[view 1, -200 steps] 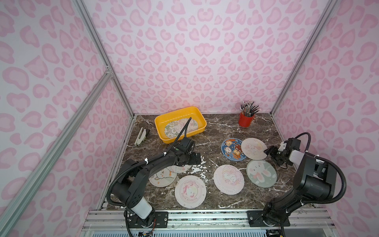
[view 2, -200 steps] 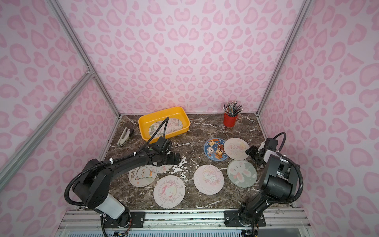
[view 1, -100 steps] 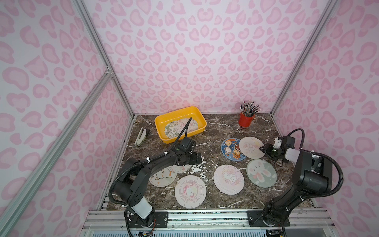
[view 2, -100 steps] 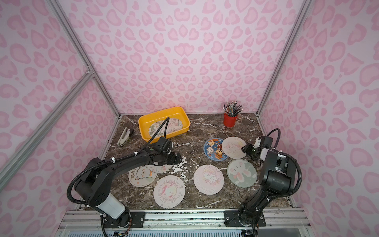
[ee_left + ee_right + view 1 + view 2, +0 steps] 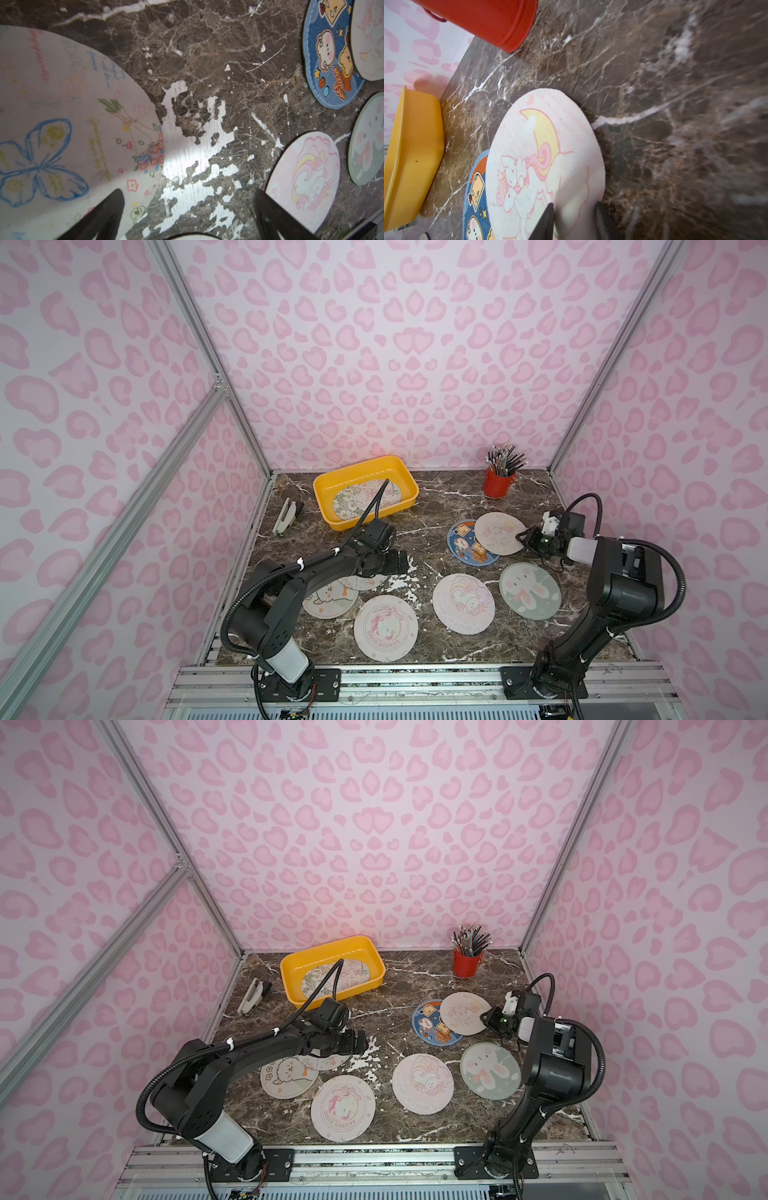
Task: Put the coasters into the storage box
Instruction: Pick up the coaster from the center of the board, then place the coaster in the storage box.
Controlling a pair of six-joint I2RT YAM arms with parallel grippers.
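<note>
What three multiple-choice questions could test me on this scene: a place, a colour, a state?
1. Where on the table does the red pencil cup stand? A far right corner; B far left corner; C near edge, middle.
2. What colour is the coaster lying partly under the pale unicorn coaster? A green; B blue; C black.
3. How is the left gripper? A shut, empty; B shut on something; C wide open, empty.
Answers: 1 A, by the back wall on the robot's right. 2 B, the blue coaster peeks out beneath. 3 C, its fingers stand far apart, gripping nothing.
</note>
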